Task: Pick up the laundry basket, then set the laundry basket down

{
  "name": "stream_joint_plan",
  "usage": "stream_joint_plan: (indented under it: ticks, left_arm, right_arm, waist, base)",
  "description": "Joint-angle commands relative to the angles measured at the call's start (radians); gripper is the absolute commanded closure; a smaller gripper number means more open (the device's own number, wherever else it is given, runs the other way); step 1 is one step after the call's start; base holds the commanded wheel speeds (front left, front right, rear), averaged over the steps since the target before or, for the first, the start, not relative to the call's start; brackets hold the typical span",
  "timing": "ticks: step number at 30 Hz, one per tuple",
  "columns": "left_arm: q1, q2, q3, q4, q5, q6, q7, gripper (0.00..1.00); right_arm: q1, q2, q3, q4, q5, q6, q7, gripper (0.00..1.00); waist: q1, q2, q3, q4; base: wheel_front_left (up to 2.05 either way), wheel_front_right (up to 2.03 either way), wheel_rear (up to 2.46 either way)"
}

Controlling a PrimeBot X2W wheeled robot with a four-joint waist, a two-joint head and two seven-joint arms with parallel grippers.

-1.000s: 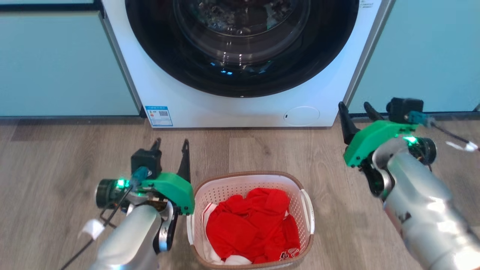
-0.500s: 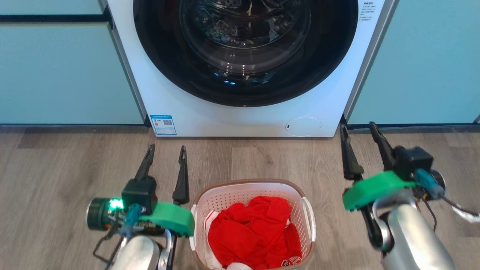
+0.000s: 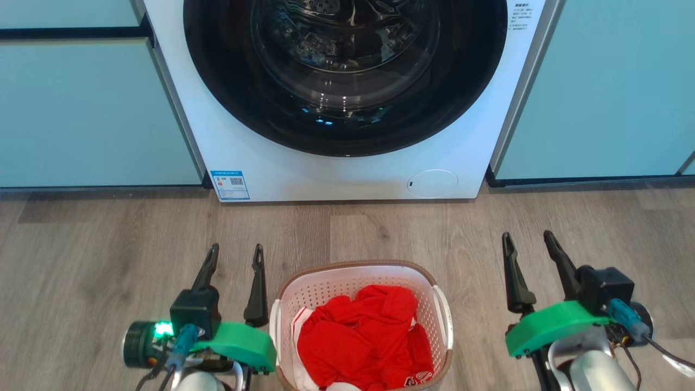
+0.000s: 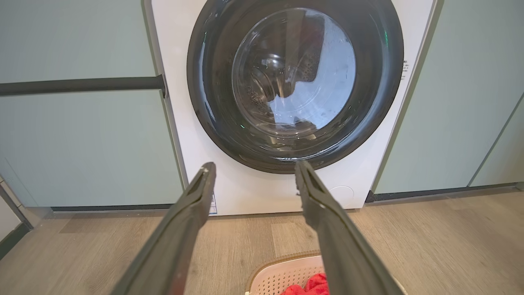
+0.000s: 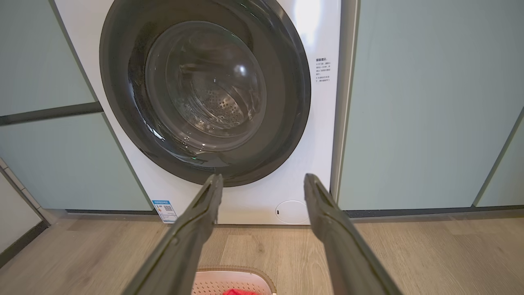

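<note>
While the laundry basket [image 3: 326, 287] sits on the wooden floor [image 3: 108, 244] before the washer [image 3: 347, 174], holding red clothes [image 3: 364, 336], I record my left gripper [image 3: 237, 248] just beside it and my right gripper [image 3: 527, 235] well apart; both jaws stand open, empty.

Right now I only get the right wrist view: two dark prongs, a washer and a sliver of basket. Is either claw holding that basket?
Observer: No. The head view shows the laundry basket resting on the floor, with nothing gripping it.
Operator: Where's the other claw?
Observer: The left gripper is open, close beside the basket's left side.
Operator: And mine?
Observer: The right gripper is open, with a wider gap to the basket's right side.
</note>
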State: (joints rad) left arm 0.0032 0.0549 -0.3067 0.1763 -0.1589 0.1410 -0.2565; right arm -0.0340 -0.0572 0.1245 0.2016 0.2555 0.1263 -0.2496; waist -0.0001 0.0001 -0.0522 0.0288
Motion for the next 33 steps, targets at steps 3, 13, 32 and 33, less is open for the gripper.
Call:
stream_joint_plan:
  ticks: [3, 13, 32, 33]
  left_arm:
    - [-0.030, -0.004, 0.031, -0.036, -0.009, 0.007, -0.005, 0.00]
    - [-0.030, -0.005, 0.034, -0.065, -0.022, 0.003, -0.005, 0.00]
    - [-0.013, -0.005, 0.035, -0.067, -0.054, -0.015, -0.005, 0.00]
    - [-0.013, -0.005, 0.036, -0.067, -0.055, -0.016, -0.005, 0.00]
  right_arm:
    - [-0.017, 0.007, 0.021, -0.036, -0.006, 0.004, -0.012, 0.00]
    - [-0.024, 0.007, 0.011, -0.030, -0.016, 0.004, -0.012, 0.00]
    - [-0.021, 0.007, 0.031, -0.040, -0.022, 0.004, -0.012, 0.00]
    - [-0.021, 0.007, 0.032, -0.040, -0.022, 0.004, -0.012, 0.00]
  waist:
    - [0.0001, -0.0001, 0.000, 0.003]
    - [0.0001, -0.0001, -0.006, 0.006]
    - [0.0001, -0.0001, -0.015, 0.009]
    - [0.0001, -0.0001, -0.015, 0.010]
  base:
    - [0.00, 0.00, 0.00]
    - [0.00, 0.00, 0.00]
    - [0.00, 0.00, 0.00]
    - [0.00, 0.00, 0.00]
